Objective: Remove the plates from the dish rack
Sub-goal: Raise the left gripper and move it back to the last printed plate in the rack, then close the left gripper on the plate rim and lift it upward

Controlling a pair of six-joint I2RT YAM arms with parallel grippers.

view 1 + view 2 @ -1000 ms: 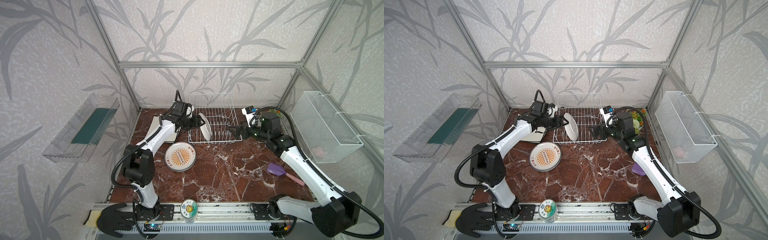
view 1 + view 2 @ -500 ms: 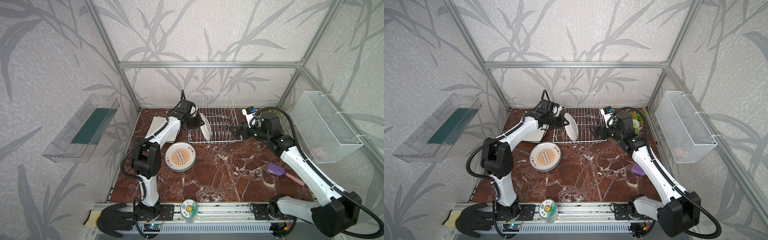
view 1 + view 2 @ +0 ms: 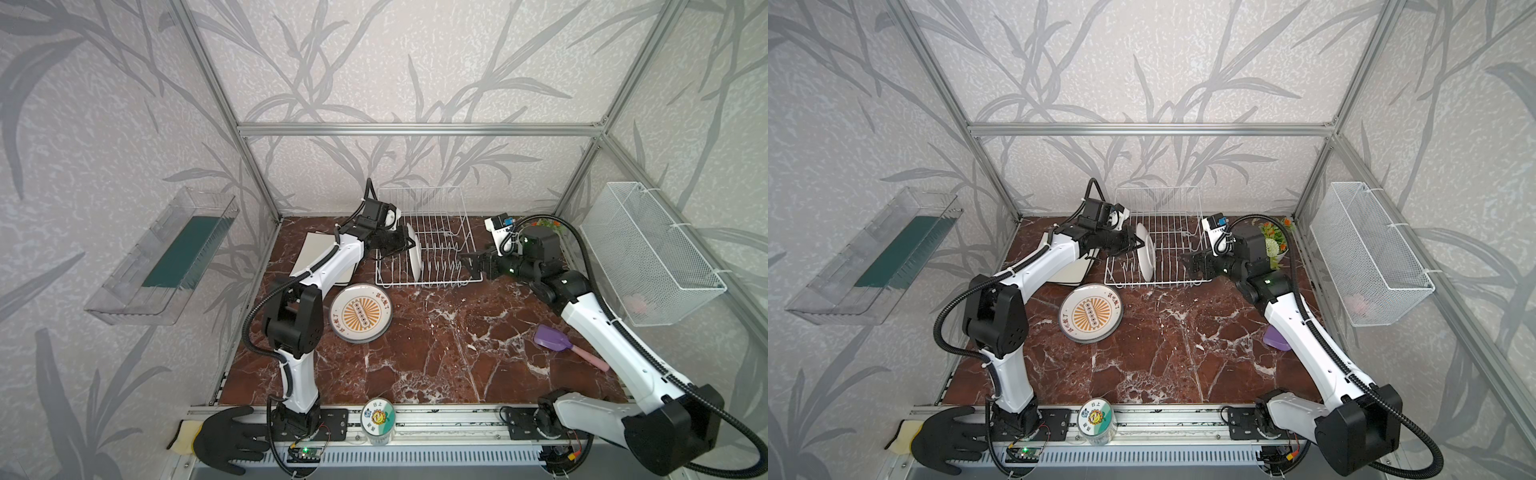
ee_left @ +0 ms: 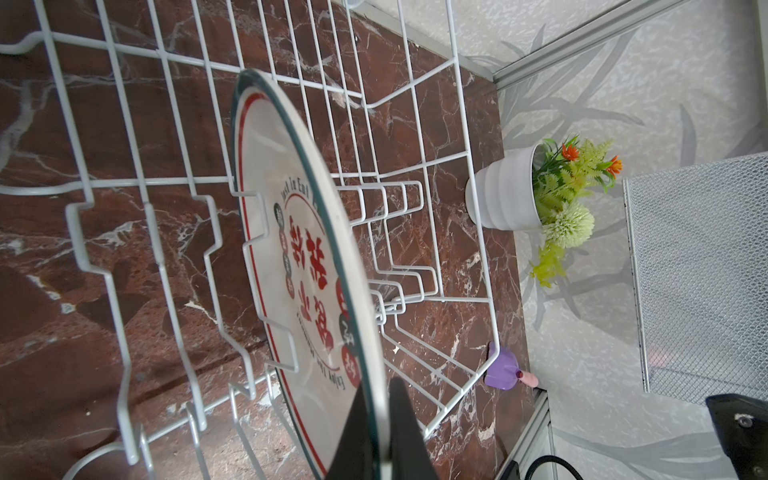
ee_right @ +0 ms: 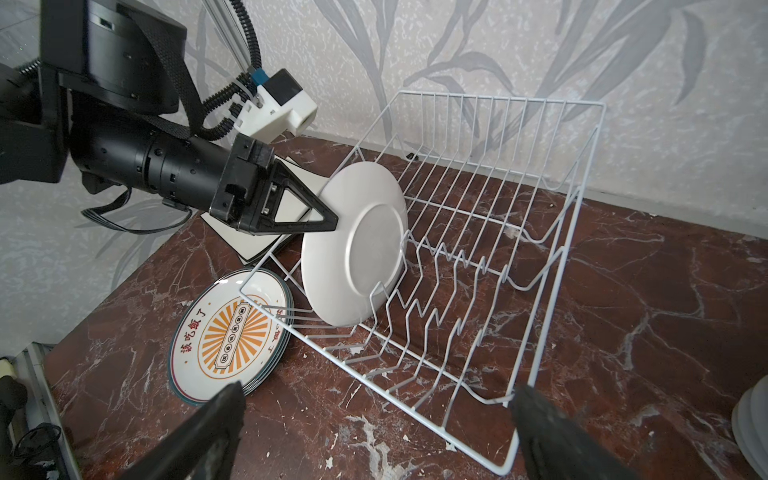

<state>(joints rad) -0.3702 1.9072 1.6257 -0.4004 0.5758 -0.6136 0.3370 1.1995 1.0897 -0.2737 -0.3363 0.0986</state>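
Left wrist view: the left gripper [image 4: 380, 419] is pressed onto the rim of the upright plate [image 4: 291, 249], one black finger on each face, pinching its edge. The plate's printed face, with red characters inside a red ring, shows here. The plate stands on edge in the dish rack [image 4: 419, 195], caught between wire tines. Beyond the rack, a potted plant [image 4: 507, 195] and a purple scoop [image 4: 500, 370] sit on the counter [image 4: 50, 257].

Right wrist view: the upright plate [image 5: 357, 249] shows its plain white back and leans slightly at the end of the dish rack [image 5: 498, 208] nearest the left arm. The left gripper [image 5: 328, 222] meets the plate's upper rim. The right gripper [image 5: 378, 392] has its fingers spread wide, held high by the rack's right end, with nothing between them.

Both top views: the dish rack [image 3: 440, 232] [image 3: 1171, 232] sits at the back middle of the counter [image 3: 436, 353]. The left gripper [image 3: 405, 245] [image 3: 1136, 245] reaches in from the rack's left side. The right gripper [image 3: 469, 266] [image 3: 1192, 266] is just beside the rack's right front corner — whether it touches the wire cannot be told. A stack of round plates [image 3: 360, 307] [image 3: 1091, 307] with an orange sunburst lies flat just in front of the rack's left corner. The square plates [image 3: 309, 253] [image 3: 1073, 272] lie flat to the left of the rack, partly under the left arm.
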